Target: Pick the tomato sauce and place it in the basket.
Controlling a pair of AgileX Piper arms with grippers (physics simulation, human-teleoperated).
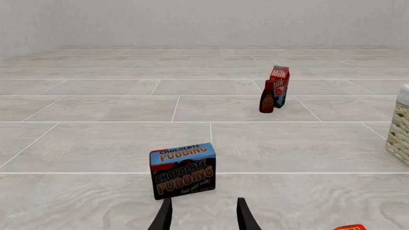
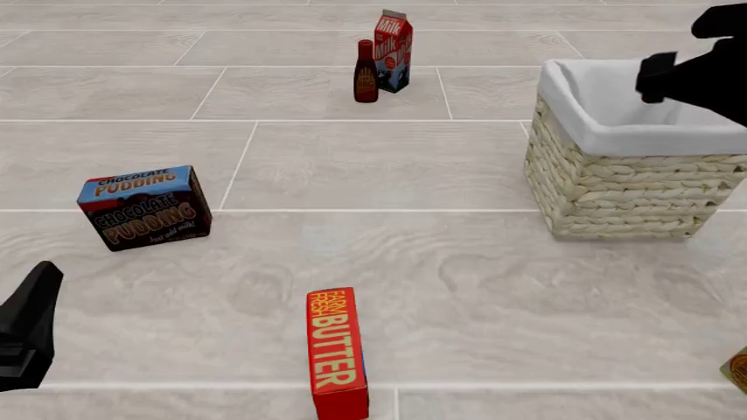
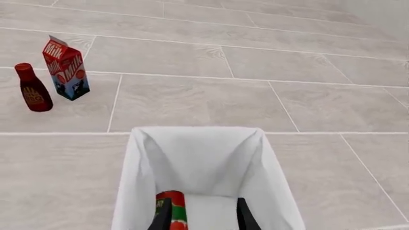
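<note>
1. The right gripper (image 3: 199, 213) hangs over the basket (image 2: 631, 197), placed there to drop its load into the white lining.
2. The tomato sauce (image 3: 170, 208) sits inside the basket, beside one finger rather than between the two; it looks released, though the view is tight.
3. Right jaws stand apart.
4. The left gripper (image 1: 203, 215) idles near the chocolate pudding box (image 1: 183, 170), fingers spread, holding nothing.

Even, bright, diffuse light seen in all three views; no single source discernible. Shadows barely cast: only faint soft darkening noted under chocolate pudding box (image 2: 145, 208) and basket (image 2: 624, 192). No glare recorded on pale bench (image 2: 386, 175). Renders sharp throughout, no blur, no edge distortion. Basket's white lining slightly shaded inside.
</note>
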